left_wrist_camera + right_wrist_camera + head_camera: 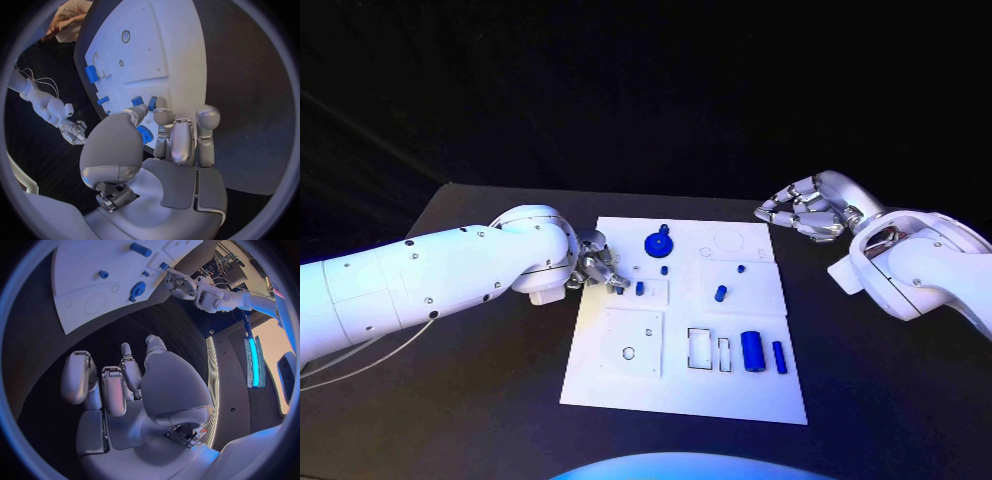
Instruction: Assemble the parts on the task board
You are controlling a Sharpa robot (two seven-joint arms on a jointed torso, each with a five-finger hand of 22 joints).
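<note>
The left robot hand [599,268] sits at the left edge of the white task board [625,380], fingers curled around a small blue part [145,134]. Just past its fingertips lie more blue parts [640,288], with a round one [656,243] beyond. The right robot hand [805,212] hovers clenched and empty over the black tabletop [502,420] beside the board's far corner.
</note>
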